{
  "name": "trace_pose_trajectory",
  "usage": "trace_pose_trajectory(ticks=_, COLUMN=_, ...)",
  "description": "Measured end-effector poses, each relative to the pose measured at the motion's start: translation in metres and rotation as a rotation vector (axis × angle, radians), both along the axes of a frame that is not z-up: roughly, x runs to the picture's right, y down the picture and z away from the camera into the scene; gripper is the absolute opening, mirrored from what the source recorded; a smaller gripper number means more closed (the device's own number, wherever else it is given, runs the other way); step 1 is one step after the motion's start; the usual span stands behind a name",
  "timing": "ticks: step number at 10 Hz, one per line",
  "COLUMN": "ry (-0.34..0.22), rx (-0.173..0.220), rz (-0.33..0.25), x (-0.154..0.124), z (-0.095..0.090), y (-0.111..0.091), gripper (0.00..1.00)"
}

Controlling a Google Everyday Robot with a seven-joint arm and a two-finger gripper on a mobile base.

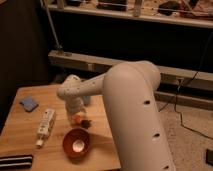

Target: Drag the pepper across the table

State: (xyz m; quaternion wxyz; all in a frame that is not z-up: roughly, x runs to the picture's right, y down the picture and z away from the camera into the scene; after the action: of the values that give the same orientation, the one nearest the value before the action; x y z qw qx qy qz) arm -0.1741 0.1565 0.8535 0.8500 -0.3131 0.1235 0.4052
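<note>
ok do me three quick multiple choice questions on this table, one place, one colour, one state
1. Where on the table is the claw?
A at its left edge
B down at the pepper, just behind the bowl
C at its front edge
2. What colour is the flat pad near the left rear corner?
A blue
B green
C yellow
3. How is the white bottle?
A upright
B lying on its side
C in the bowl
Key: 1 B, the claw hangs at the pepper; 2 A, the pad is blue; 3 B, it lies flat on the wood.
</note>
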Motion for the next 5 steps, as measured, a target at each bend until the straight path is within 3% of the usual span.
trace_pose_trajectory(ticks=5, ry=0.009, rx=-0.019, rz=-0.004, x=0.0003, z=0.0103, y=0.0063, gripper=0.65)
